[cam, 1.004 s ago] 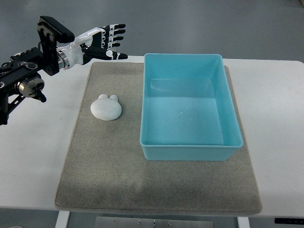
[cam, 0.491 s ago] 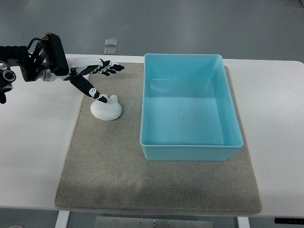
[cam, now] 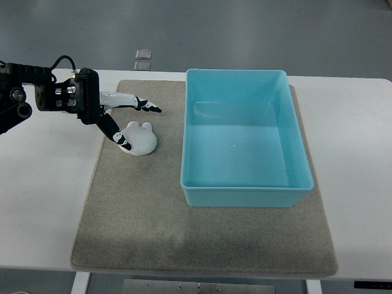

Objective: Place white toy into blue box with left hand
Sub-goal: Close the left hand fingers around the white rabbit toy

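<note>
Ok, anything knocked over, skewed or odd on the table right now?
Nothing stands out. The white toy lies on the grey mat, the blue box sits square and empty beside it, and the left hand is open around the toy, thumb at its near-left edge.

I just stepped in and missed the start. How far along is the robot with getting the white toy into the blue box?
Early stage. Done: the left hand has reached the white toy, fingers spread, thumb at its left edge, the other fingers above it. In hand: closing a grasp; the toy lies on the grey mat, not yet gripped. Left: grasping, lifting, carrying it right and releasing it in the blue box, which holds nothing.
</note>
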Controlling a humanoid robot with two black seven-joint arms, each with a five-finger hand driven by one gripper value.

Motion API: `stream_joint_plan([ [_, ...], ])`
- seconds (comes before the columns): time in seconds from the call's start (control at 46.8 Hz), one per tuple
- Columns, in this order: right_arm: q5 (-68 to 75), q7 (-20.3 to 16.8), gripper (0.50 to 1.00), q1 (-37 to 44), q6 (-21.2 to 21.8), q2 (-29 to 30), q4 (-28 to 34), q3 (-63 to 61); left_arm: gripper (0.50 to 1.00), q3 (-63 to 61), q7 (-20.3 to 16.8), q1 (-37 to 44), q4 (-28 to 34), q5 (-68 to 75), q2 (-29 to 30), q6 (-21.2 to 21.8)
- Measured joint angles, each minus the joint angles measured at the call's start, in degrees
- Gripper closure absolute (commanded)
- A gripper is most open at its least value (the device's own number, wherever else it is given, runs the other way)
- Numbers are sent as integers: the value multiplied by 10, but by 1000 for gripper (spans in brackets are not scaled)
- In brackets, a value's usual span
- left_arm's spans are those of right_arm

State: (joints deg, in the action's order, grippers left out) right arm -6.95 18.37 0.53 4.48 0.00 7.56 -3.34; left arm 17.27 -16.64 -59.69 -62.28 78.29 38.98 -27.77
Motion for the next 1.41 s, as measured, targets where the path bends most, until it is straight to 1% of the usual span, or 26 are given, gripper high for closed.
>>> stream_joint_plan([
  [0.171,0,0,564,0,0,0,0,0,519,-14,1,1,1,11,-12,2],
  [0.278,0,0,564,0,0,0,0,0,536,-15,2,1,5,15,-17,5],
  [0.342,0,0,564,0,0,0,0,0,572,-15,3,1,6,15,-19,8],
  [0.427,0,0,564,0,0,0,0,0,643,-15,3,1,6,16,-19,20],
  [0.47,0,0,564,0,0,0,0,0,666,-15,4,2,8,17,-19,24],
  [0.534,0,0,564,0,0,0,0,0,677,-15,4,3,14,22,-18,31],
  [0.577,0,0,564,0,0,0,0,0,694,-15,4,4,16,29,-18,33],
  [0.641,0,0,564,0,0,0,0,0,735,-15,4,5,16,36,-18,34],
  [0.684,0,0,564,0,0,0,0,0,784,-15,3,5,16,37,-19,34],
  [0.748,0,0,564,0,0,0,0,0,872,-15,3,5,17,38,-19,35],
  [0.791,0,0,564,0,0,0,0,0,894,-15,3,5,17,38,-19,36],
  [0.855,0,0,564,0,0,0,0,0,956,-15,4,4,19,39,-19,36],
  [0.876,0,0,564,0,0,0,0,0,962,-15,4,3,20,39,-19,36],
  [0.962,0,0,564,0,0,0,0,0,967,-15,4,3,20,39,-19,38],
  [1.325,0,0,564,0,0,0,0,0,949,-15,4,-2,21,38,-19,48],
  [1.41,0,0,564,0,0,0,0,0,937,-13,4,-7,21,37,-19,52],
])
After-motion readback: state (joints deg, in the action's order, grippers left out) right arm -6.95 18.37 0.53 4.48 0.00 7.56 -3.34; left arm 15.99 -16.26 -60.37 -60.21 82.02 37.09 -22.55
